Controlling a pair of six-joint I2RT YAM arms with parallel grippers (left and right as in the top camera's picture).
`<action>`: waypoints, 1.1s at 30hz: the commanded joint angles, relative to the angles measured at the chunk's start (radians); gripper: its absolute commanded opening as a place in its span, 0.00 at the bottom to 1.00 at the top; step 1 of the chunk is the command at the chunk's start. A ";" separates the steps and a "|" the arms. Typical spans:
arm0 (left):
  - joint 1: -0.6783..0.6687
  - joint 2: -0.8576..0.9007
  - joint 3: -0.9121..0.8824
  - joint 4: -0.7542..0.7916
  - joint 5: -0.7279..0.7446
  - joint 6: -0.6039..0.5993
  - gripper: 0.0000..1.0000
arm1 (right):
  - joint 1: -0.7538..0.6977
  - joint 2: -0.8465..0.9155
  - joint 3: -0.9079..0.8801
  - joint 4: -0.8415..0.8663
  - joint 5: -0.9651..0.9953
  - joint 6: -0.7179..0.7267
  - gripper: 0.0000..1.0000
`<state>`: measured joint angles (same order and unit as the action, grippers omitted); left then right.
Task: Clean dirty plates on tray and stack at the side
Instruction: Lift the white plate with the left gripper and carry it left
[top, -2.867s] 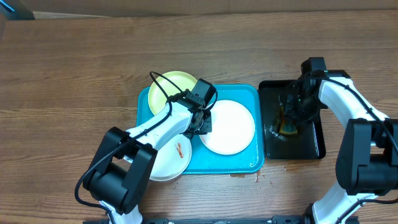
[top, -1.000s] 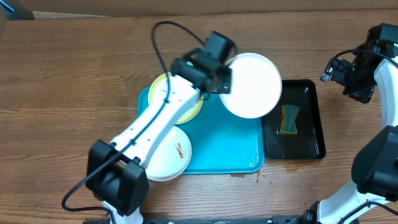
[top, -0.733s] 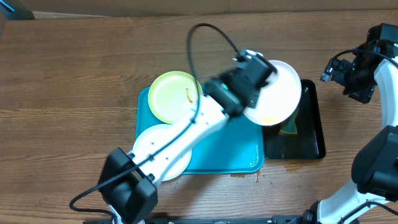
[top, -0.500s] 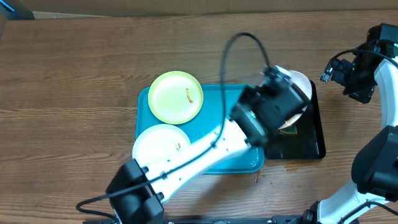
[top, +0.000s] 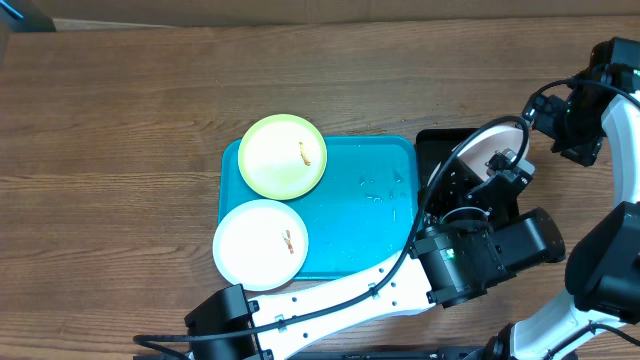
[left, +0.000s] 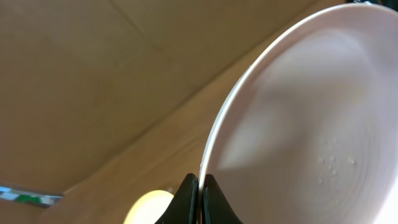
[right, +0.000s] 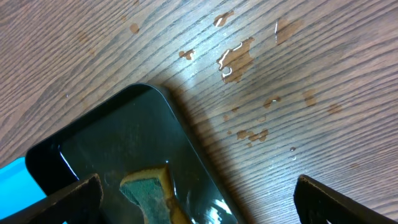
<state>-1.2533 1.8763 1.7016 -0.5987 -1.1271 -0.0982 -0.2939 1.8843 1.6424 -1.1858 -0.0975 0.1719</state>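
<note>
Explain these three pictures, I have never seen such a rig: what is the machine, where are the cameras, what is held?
Two robot arms work at a wooden table. One picture looks down from above; the other two come from a camera on each wrist. On the turquoise tray lie a yellow-green plate and a white plate, each with a small orange-brown smear. Beside it, a black tray holds a sponge. The left gripper is shut on the rim of a second white plate, held over the black tray. The right gripper hangs open and empty nearby.
</note>
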 joint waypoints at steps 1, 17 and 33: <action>-0.003 0.007 0.026 0.018 -0.087 0.033 0.04 | -0.001 -0.010 0.006 0.006 0.000 0.003 1.00; 0.127 0.007 0.026 -0.035 0.368 -0.064 0.04 | -0.001 -0.010 0.006 0.006 0.000 0.003 1.00; 0.886 0.006 0.048 -0.330 1.393 -0.321 0.04 | -0.001 -0.010 0.006 0.006 0.000 0.003 1.00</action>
<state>-0.5045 1.8790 1.7218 -0.8890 0.0067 -0.3679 -0.2939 1.8843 1.6424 -1.1854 -0.0978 0.1722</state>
